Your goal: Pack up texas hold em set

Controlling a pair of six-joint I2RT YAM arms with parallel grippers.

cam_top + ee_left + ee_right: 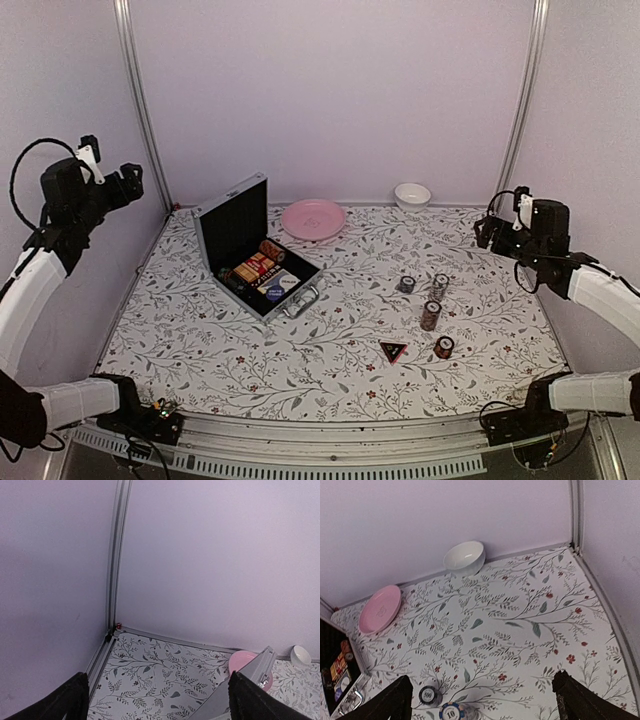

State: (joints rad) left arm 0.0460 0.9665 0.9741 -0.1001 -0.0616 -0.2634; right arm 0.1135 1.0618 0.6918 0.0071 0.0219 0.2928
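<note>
Left end effector (132, 184) and right end effector (486, 231) are hanging wide open, holding nothing.
On the tabletop (200, 350) the silver case (235, 222) is lying open; chip stacks (431, 315) and triangle (392, 351) are sitting right of it.

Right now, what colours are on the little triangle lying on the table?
The triangle is black with red edging. It shows only in the top external view.
</note>
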